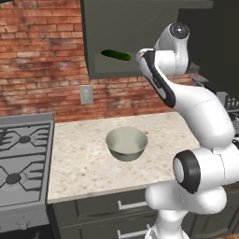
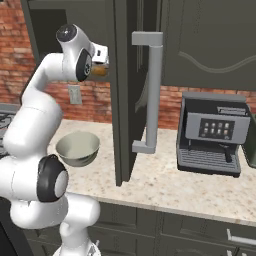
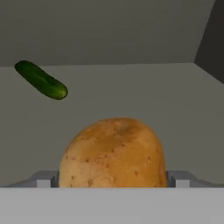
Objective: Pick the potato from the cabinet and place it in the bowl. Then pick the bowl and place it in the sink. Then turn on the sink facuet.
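potato (image 3: 113,153) base hidden, pincer (image 3: 113,179) fingertips hidden

A kitchen: stove (image 1: 23,163), stone counter (image 1: 84,172), coffee machine (image 2: 212,132), brick wall (image 1: 42,56).

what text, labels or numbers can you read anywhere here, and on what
None can be read.
Coffee machine: its dark panel carries two rows of small pale button marks, too small and blurred to read.
Wall plate: blank.
Cabinet, bowl, potato, cucumber: no markings.
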